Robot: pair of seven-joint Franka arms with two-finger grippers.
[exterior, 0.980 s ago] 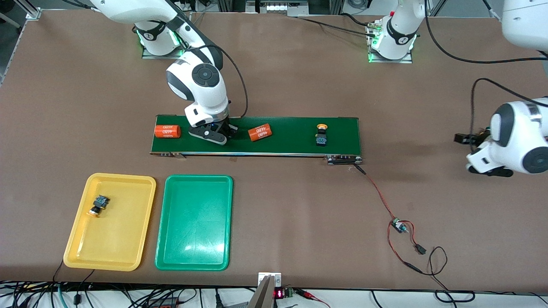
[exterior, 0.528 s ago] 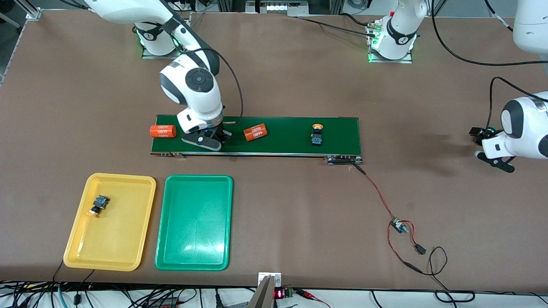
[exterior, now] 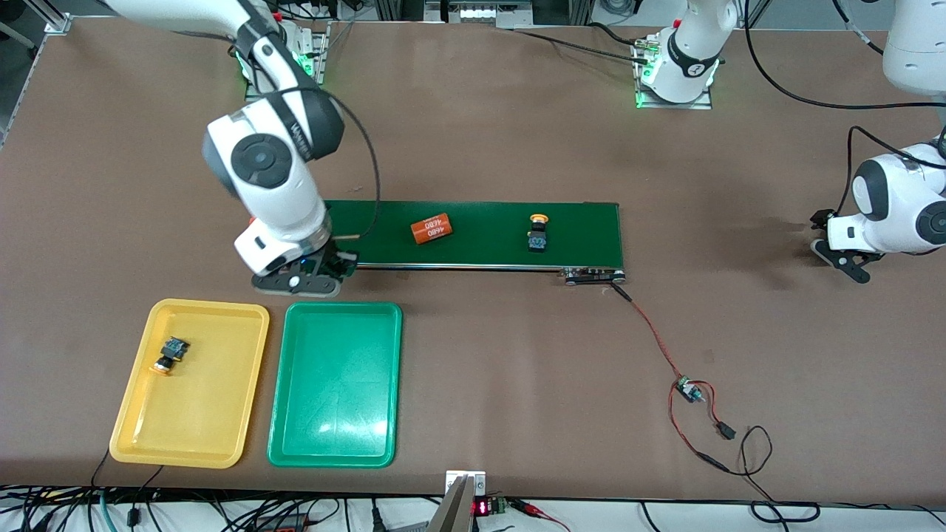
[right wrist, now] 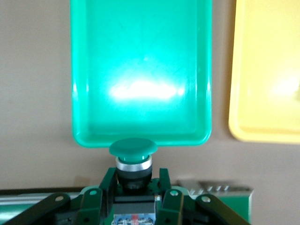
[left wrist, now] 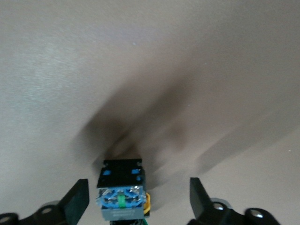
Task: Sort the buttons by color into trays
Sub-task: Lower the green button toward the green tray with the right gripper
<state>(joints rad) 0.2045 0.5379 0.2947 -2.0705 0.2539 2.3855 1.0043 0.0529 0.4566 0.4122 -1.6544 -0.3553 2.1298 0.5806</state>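
Right gripper (right wrist: 133, 194): clamped on a green button (right wrist: 133, 157), over the belt's (exterior: 488, 236) edge at the right arm's end, just short of the green tray (exterior: 284, 414).
Left gripper (left wrist: 136, 201): fingers (left wrist: 77, 199) apart astride a button body (left wrist: 119, 190); low over bare table (exterior: 517, 133) at the left arm's end.
Belt: orange cylinder (exterior: 431, 228); yellow button (exterior: 538, 233).
Yellow tray (exterior: 133, 421): one yellow-capped button (exterior: 170, 355).
Green tray: holds nothing.
Wrist views only: both grippers' buttons.
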